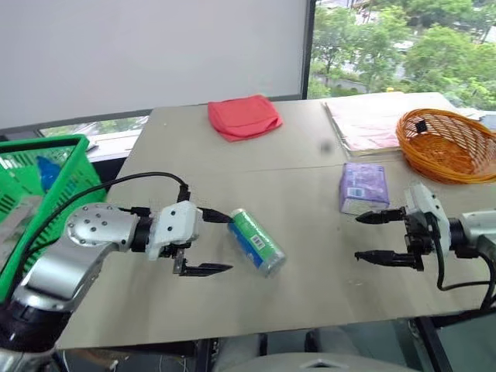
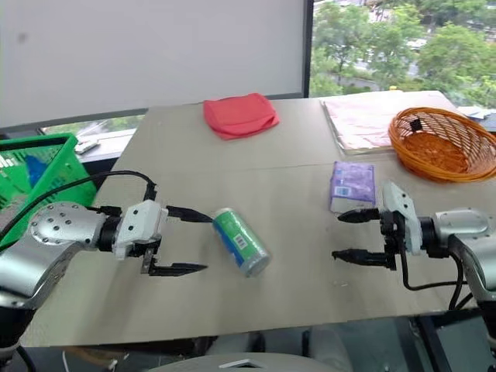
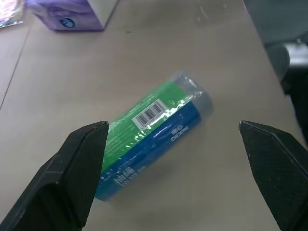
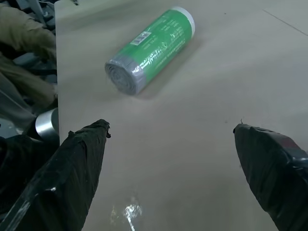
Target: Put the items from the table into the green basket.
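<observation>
Two open hands (image 1: 209, 242) (image 1: 370, 237), green cylinder (image 1: 256, 242) between

White wall (image 1: 147, 54), window (image 1: 403, 43) onto trees (image 1: 434, 46).

Table (image 1: 310, 302) spans scene, seam running across its middle; cylinder (image 1: 256, 241) lies on its side on near half, left of centre; left gripper (image 1: 218, 243) just left of cylinder, right gripper (image 1: 366, 237) well right of it, tips facing inward; soft pack (image 1: 363, 187) on table behind right gripper, at seam; folded cloth (image 1: 243, 116) on far half; wicker basket (image 1: 448, 144) at far right; papers (image 1: 364, 120) left of wicker basket; green basket (image 1: 46, 186) off table's left edge
</observation>
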